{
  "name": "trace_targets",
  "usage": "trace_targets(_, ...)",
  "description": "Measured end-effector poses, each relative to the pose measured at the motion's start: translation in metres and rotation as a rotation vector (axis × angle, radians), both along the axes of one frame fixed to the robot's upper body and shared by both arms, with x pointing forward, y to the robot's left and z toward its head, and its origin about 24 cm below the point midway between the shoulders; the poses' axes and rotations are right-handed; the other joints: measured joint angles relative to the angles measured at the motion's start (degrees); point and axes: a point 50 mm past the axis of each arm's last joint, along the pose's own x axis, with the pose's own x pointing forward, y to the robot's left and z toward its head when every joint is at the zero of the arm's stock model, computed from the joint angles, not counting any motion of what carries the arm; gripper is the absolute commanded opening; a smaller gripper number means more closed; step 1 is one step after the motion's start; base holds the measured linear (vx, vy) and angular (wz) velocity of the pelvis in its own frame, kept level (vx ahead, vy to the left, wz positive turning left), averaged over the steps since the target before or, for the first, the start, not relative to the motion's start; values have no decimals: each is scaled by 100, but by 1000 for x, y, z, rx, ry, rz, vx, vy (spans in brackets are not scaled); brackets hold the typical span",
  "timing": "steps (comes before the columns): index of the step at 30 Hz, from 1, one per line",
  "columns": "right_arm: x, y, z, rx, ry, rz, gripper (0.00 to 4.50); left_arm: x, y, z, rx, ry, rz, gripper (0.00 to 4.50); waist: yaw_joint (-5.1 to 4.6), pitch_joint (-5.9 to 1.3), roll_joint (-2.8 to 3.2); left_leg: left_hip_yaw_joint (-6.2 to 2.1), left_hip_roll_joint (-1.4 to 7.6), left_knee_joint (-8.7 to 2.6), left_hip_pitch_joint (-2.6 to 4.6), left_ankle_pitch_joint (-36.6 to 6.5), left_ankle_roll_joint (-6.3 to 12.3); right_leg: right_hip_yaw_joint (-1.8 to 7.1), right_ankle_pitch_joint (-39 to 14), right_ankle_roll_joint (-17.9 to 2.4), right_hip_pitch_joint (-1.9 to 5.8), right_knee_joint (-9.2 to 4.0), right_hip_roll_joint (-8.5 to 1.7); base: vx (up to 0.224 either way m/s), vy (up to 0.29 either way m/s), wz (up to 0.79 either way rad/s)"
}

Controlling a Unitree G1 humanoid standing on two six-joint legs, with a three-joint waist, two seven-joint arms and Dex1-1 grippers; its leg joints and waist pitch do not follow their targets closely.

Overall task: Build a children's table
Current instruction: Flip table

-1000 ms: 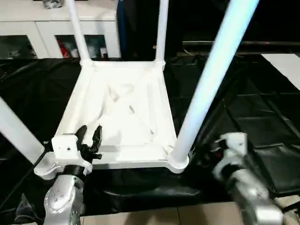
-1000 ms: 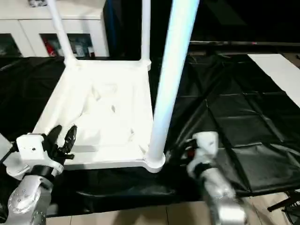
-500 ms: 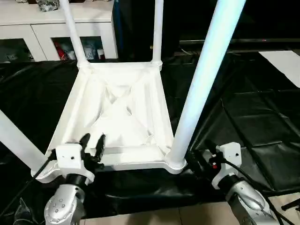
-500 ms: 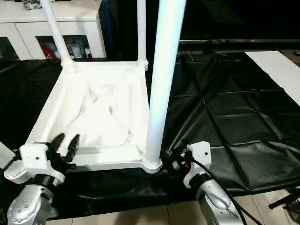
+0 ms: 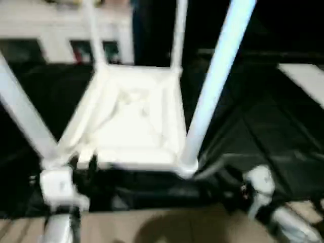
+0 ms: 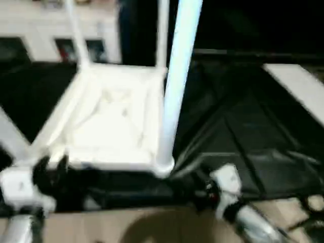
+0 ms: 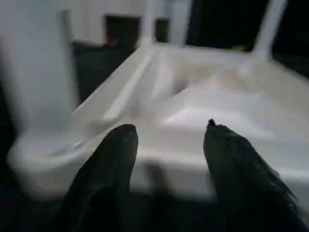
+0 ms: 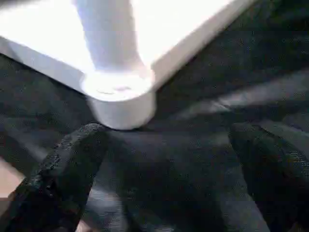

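Note:
The children's table (image 5: 134, 121) lies upside down on a black sheet, with all of its white legs standing up in the corner sockets. The near right leg (image 5: 212, 86) and near left leg (image 5: 25, 116) loom close to the camera. My left gripper (image 7: 166, 133) is open just in front of the table's near rim, beside the near left corner socket (image 7: 34, 154), with nothing between its fingers. Open as well, my right gripper (image 8: 169, 140) hangs low over the sheet, facing the near right corner socket (image 8: 120, 96) without touching it.
The black sheet (image 5: 263, 131) covers the surface around the table. A white glass-door cabinet (image 5: 61, 30) stands behind it. A white panel (image 5: 304, 76) lies at the far right. Tan floor (image 5: 162, 228) shows along the near edge.
The camera has tilted, shifting the whole picture. My left gripper's fingers, earlier over the table's near rim, now stand just in front of it. The right gripper stays by the near right corner.

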Motion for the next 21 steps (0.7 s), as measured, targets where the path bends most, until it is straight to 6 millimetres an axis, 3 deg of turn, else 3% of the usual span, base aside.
trace_targets(3, -7, 11, 4, 77, 41, 125, 450, 0, 13, 9, 51, -32, 98, 305, -15, -4, 0, -18, -15, -69, -11, 3, -4, 11, 88, -8, 10, -113, 32, -34, 5, 2)
trace_targets(6, -9, 33, 11, 159, 50, 282, 450, 6, 23, 17, 92, -63, 169, 333, -34, -9, -32, -21, -14, -102, -12, 4, -1, 10, 279, -8, 81, -289, 48, 0, 0, 0)
trace_targets(7, -7, 40, 13, 177, 41, 323, 450, 10, 26, 21, 102, -78, 187, 333, -44, -15, -47, -22, -15, -109, 15, 4, -1, 9, 280, -7, 86, -316, 48, 0, 0, 0)
trace_targets(11, 7, 64, 17, 227, 13, 416, 450, 20, 34, 30, 129, -115, 240, 364, -53, -55, -108, -22, -18, -141, -21, 87, -7, 3, 418, 6, 98, -494, 47, -1, 29, -5)
trace_targets(16, 34, 84, 16, 276, -2, 428, 450, 31, 43, 29, 130, -102, 294, 420, -66, -69, -138, -15, -38, -131, -28, 190, 44, 41, 509, 48, 82, -558, 40, -2, 40, -7)
trace_targets(21, 55, 107, 23, 303, -48, 476, 450, 53, 51, 30, 98, -80, 292, 446, -18, -80, -153, -2, -34, -144, -31, 191, 45, 51, 574, 49, 78, -567, 43, 0, 0, 0)
